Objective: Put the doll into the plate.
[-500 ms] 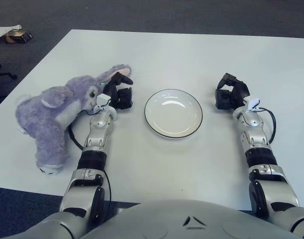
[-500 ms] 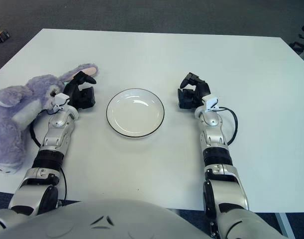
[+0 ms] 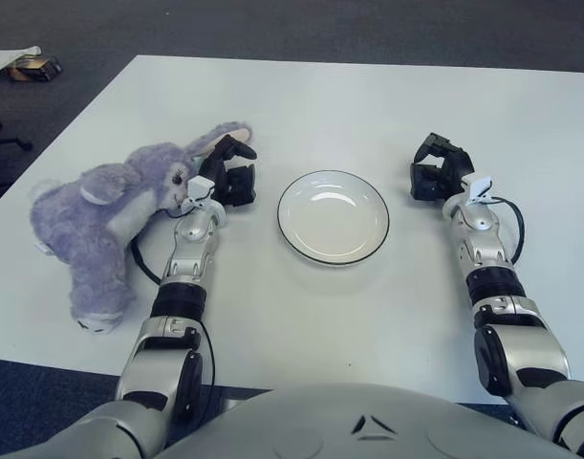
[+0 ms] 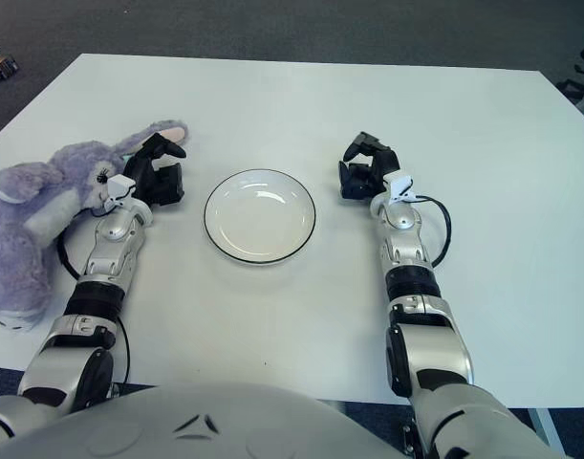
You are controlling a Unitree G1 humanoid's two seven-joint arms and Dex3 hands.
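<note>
Nearest, the purple doll (image 3: pixel 105 215) lies on the white table (image 3: pixel 368 96) at its left edge, its long ear (image 3: pixel 220 137) reaching toward the middle. The left hand (image 3: pixel 229 177) sits just beside that ear, fingers nearly closed, gripping nothing. The white plate (image 3: pixel 333 216) sits at centre, well apart from the doll. Right of the plate, the right hand (image 3: pixel 437 172) shows empty, its fingers relaxed.

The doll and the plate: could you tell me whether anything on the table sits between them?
Only the robot's own left hand, which shows beside the doll's ear, between the doll and the plate. No other object lies on the table in that gap. The right hand is on the plate's far side.
</note>
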